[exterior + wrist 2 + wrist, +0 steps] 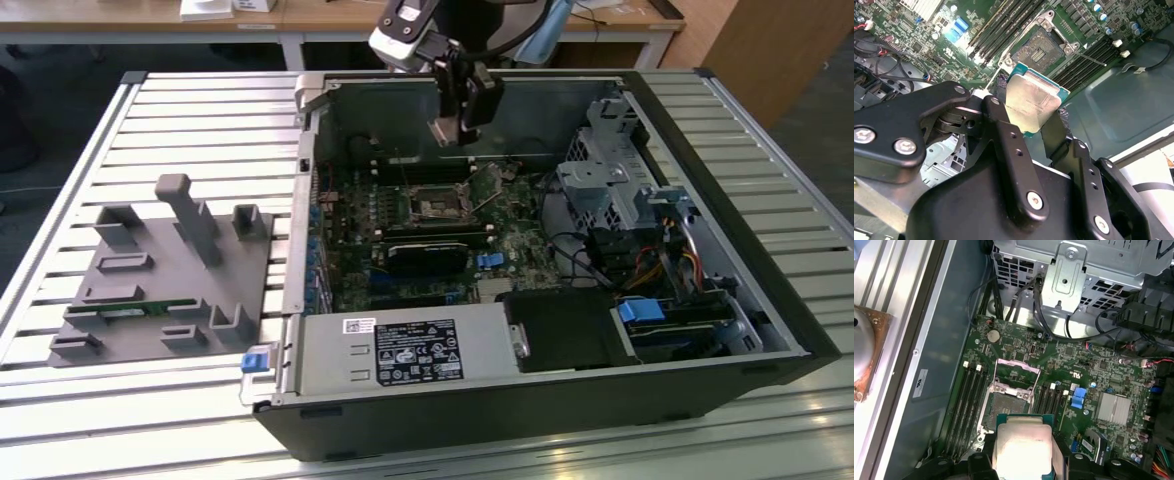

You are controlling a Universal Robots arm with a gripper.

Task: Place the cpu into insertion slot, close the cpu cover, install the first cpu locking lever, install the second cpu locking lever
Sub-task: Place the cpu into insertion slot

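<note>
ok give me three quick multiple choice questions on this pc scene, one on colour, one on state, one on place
1. What colour is the fixture on the exterior view's left? A grey B red C yellow
2. How is the socket? A holding a chip B empty C under a cooler
3. Where is the cpu? A on the fixture B in the socket C in the pincer
Answers: 1 A, it shows grey all over; 2 B, its contacts lie bare in the second wrist view; 3 C, it sits clamped there in both wrist views.
</note>
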